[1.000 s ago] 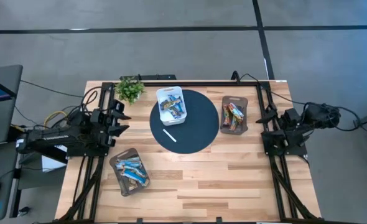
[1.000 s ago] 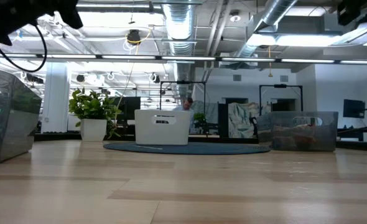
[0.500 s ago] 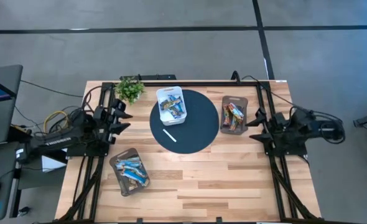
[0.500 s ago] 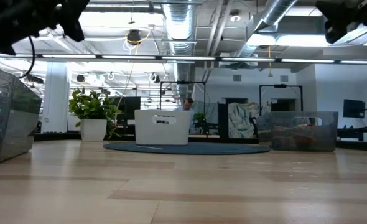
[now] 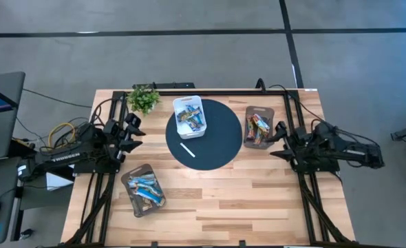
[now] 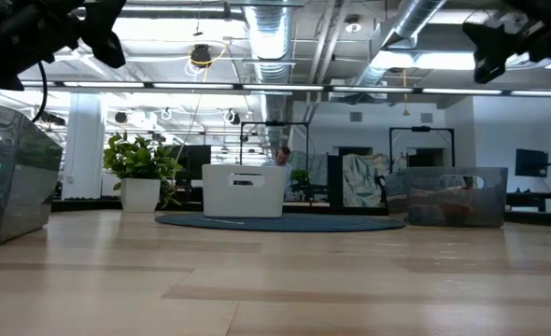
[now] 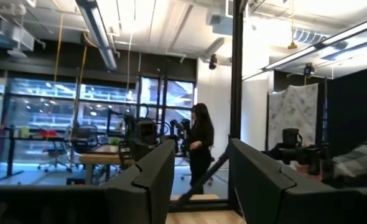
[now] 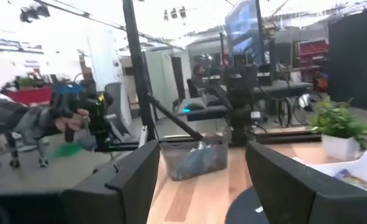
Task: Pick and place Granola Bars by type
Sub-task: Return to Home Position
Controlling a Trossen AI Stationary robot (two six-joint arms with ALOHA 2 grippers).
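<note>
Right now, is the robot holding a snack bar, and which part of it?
Nothing is held. The left gripper and the right gripper are both open and empty, high over the table's sides.

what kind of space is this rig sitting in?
Likely an open-plan robotics lab or office: exposed ceiling ducts, office chairs at desks in the background, and a concrete floor around the wooden table.

Pale wood-plank table [image 5: 217, 203] with smooth satin sheen, matt dark round mat [image 5: 221, 142], smooth white plastic bin [image 5: 187, 100], translucent grey plastic bins [image 5: 128, 180], glossy-wrapped granola bars [image 5: 148, 186].
</note>
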